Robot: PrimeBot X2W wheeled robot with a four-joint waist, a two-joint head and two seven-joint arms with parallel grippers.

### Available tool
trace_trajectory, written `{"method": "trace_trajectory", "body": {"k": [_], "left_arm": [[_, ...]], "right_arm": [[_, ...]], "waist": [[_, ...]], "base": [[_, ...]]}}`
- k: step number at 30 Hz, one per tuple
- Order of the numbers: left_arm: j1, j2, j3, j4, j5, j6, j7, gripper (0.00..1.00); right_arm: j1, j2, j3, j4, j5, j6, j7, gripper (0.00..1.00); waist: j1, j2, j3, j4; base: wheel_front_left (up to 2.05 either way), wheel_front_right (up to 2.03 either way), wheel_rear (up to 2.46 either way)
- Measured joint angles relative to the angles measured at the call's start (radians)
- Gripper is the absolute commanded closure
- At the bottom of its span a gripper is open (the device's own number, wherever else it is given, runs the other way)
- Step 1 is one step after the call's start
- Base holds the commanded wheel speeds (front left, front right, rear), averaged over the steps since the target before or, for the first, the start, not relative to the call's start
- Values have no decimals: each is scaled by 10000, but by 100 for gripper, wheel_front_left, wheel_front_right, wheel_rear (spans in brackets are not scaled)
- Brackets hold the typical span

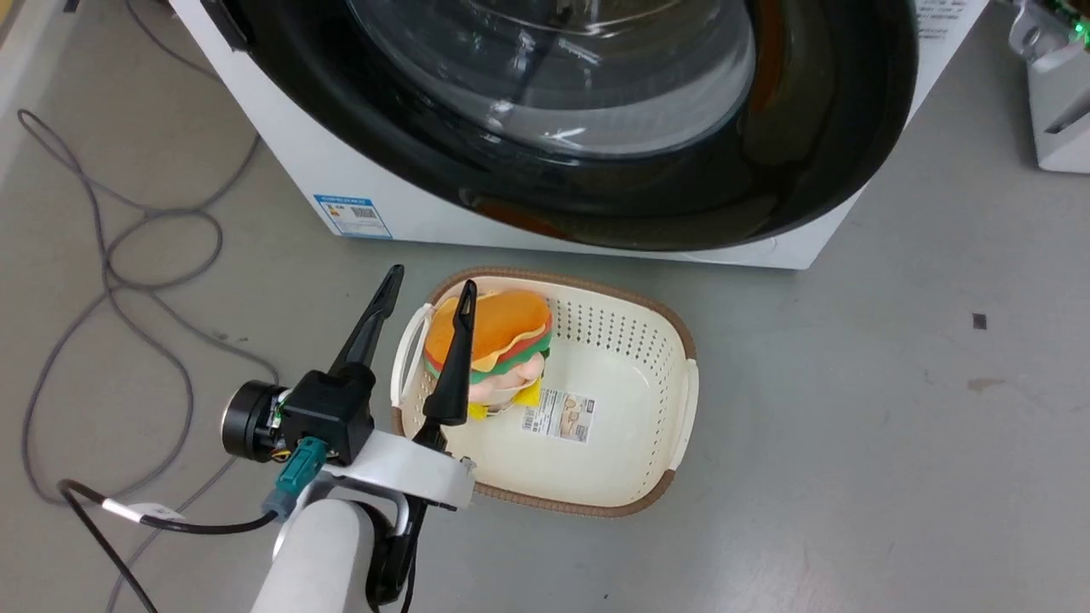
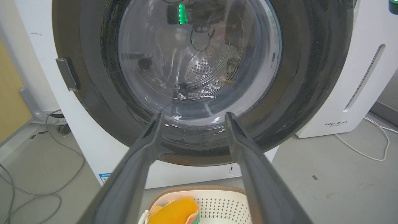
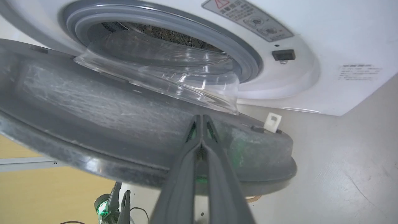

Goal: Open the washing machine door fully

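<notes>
Directly before right tool (image 3: 202, 116), door (image 3: 93, 124) ajar

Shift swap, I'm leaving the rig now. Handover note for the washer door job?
Left gripper: open, holding nothing, above the basket's left rim, pointing at the door.
Right gripper: shut, tips at the door's inner face near its latch edge; contact unclear.
Door: ajar, latch side swung off the machine.
Done: unlatched, part open.
Left: swing it fully open.
</notes>
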Motion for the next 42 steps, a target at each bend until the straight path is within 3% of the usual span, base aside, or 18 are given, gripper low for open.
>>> {"method": "trace_trajectory", "body": {"k": [21, 42], "left_arm": [[593, -2, -117, 579, 10, 263, 0, 0], [1661, -2, -8, 1168, 198, 362, 0, 0]], "right_arm": [[1981, -184, -512, -888, 897, -6, 1628, 100], [4658, -198, -1016, -3521, 2226, -4, 2163, 100]], "waist": [[0, 0, -1161, -92], [-1, 0, -2673, -391]], "base": [[0, 0, 0], [0, 0, 0]]}}
